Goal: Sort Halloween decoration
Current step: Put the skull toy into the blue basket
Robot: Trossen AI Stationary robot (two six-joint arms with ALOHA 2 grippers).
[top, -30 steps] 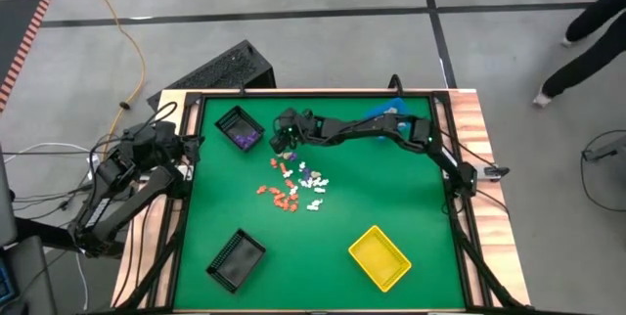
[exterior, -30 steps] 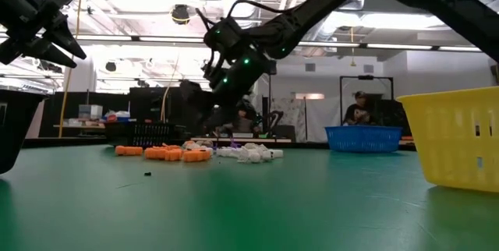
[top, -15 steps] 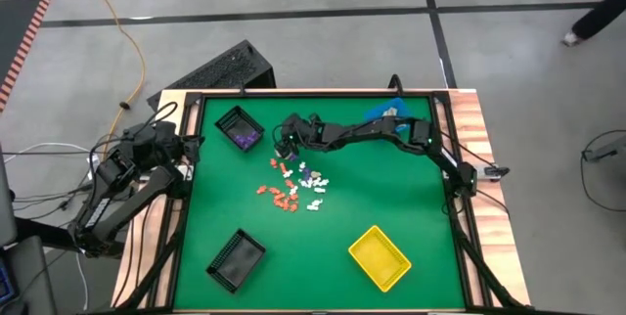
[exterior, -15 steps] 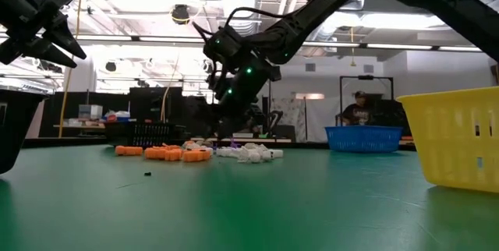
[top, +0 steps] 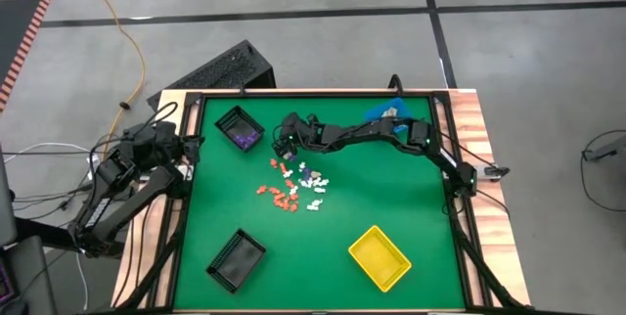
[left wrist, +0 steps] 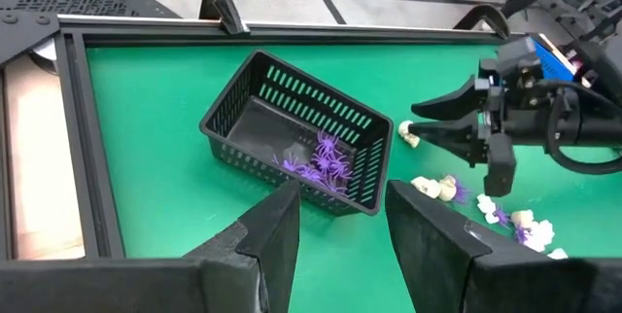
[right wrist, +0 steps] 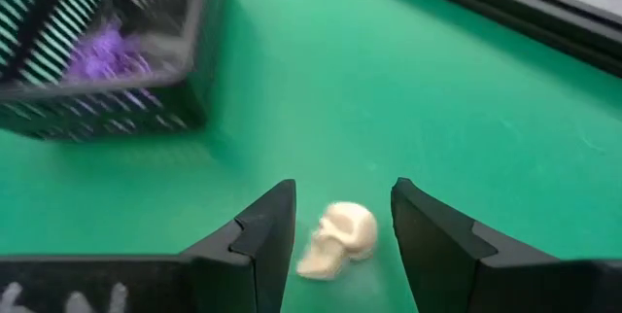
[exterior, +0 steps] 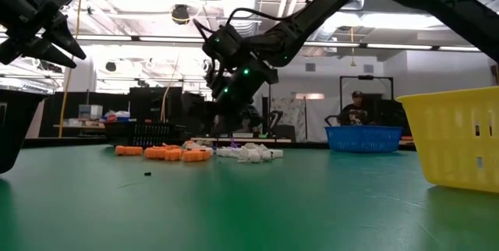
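The Halloween decoration lies as a loose pile (top: 293, 186) of tiny orange, white, purple and beige pieces on the green table's middle. One beige skull (right wrist: 340, 238) rests on the mat at the pile's far side. My right gripper (right wrist: 342, 227) hangs open just above it, one finger on either side, slanting down toward the table's left. Just beyond it, a black bin (top: 240, 127) holds purple pieces (left wrist: 319, 165). My left gripper (left wrist: 340, 226) waits open and raised at the table's left edge (top: 186, 147), pointing at that bin.
A second black bin (top: 236, 258) stands near the front left and a yellow bin (top: 380, 256) near the front right. A blue bin (top: 384, 113) sits at the far edge under my right arm. A raised black frame (top: 313, 93) borders the table.
My right gripper has tipped and turned a little over the far side of the pile, keeping its fingers open. The pile and the bins have stayed where they were.
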